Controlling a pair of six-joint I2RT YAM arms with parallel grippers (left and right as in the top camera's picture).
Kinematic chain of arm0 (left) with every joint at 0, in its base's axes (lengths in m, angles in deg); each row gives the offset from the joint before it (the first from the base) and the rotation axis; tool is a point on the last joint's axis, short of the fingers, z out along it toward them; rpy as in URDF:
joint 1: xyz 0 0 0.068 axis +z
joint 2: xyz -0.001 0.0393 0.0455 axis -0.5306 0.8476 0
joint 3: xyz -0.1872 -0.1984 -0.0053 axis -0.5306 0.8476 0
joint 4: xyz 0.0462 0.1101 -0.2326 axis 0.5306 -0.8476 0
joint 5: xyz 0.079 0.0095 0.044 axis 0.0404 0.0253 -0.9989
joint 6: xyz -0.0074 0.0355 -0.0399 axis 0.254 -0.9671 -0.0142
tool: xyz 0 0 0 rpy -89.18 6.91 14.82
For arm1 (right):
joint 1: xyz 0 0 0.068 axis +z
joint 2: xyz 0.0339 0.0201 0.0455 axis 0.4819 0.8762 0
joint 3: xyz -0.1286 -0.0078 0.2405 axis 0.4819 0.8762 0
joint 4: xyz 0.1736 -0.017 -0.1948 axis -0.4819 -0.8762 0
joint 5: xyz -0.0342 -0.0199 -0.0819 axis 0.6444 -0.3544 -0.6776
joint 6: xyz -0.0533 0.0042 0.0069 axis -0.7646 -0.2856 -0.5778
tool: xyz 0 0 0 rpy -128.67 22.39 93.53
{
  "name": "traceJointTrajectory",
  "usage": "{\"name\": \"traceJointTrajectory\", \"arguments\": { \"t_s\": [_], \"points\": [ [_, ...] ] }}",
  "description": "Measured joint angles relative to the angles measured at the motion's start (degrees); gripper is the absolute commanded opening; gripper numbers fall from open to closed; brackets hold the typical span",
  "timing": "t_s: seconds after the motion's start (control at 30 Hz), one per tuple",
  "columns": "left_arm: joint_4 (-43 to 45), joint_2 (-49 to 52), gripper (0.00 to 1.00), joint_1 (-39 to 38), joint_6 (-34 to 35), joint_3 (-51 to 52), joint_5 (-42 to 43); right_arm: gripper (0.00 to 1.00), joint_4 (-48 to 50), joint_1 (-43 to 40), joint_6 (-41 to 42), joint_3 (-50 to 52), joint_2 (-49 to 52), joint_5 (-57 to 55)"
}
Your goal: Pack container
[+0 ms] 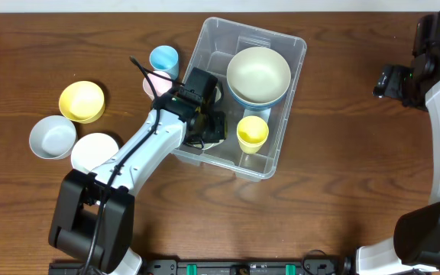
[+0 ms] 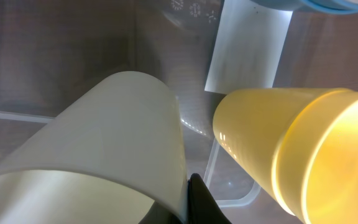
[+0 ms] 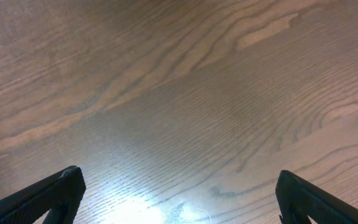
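The clear plastic container [image 1: 290, 101] stands at the table's middle. In it are a cream bowl [image 1: 259, 73] stacked on a blue bowl, and a yellow cup [image 1: 252, 133]. My left gripper [image 1: 211, 127] is inside the container's left part. In the left wrist view it [image 2: 189, 200] is shut on the wall of a cream cup [image 2: 117, 137], one finger inside and one outside. The yellow cup [image 2: 297, 149] lies close to the right, and the container's white label [image 2: 247, 50] shows beyond. My right gripper [image 1: 392, 80] is open and empty over bare table [image 3: 179, 193].
Left of the container stand a blue cup [image 1: 163, 59] and a pink cup [image 1: 151, 82], partly hidden by my left arm. Farther left are a yellow bowl [image 1: 82, 101], a grey-white bowl [image 1: 52, 137] and a white bowl [image 1: 94, 150].
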Motion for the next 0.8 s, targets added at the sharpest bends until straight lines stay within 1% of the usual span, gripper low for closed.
{"name": "traceJointTrajectory", "arguments": {
  "t_s": [0.27,0.57,0.63,0.7,0.8],
  "points": [
    [-0.3,-0.3,0.06,-0.7,-1.7,0.0,-0.9,0.99,0.0,0.0,0.0,0.0,0.0,0.0],
    [-0.4,-0.3,0.06,-6.3,-3.5,-0.5,-6.4,0.99,0.0,0.0,0.0,0.0,0.0,0.0],
    [-0.4,-0.3,0.08,-6.9,-3.6,-0.9,-7.9,0.99,0.0,0.0,0.0,0.0,0.0,0.0],
    [-0.4,-0.3,0.24,-7.0,-4.1,-1.0,-9.3,0.99,0.0,0.0,0.0,0.0,0.0,0.0],
    [-0.5,-0.4,0.24,-7.0,-4.1,-1.0,-10.6,0.99,0.0,0.0,0.0,0.0,0.0,0.0]
  ]
}}
